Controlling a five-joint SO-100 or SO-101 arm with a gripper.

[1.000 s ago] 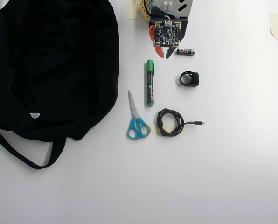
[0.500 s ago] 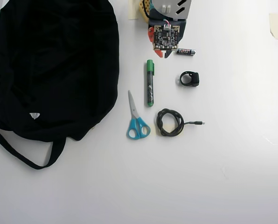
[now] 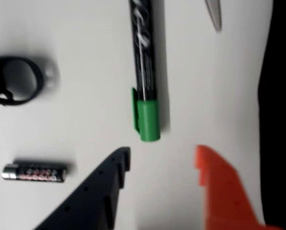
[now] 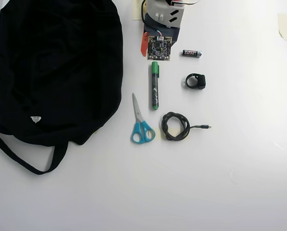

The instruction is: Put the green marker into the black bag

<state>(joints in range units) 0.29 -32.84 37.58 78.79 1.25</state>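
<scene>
Your black bag (image 4: 52, 72) lies well left in the overhead view. The green marker (image 3: 145, 72) rests on the table, long axis running straight away from your spread, empty jaws, cap end nearest.

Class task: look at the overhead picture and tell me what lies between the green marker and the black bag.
In the overhead view, the scissors lie between the green marker and the black bag; the rest is bare table.
</scene>
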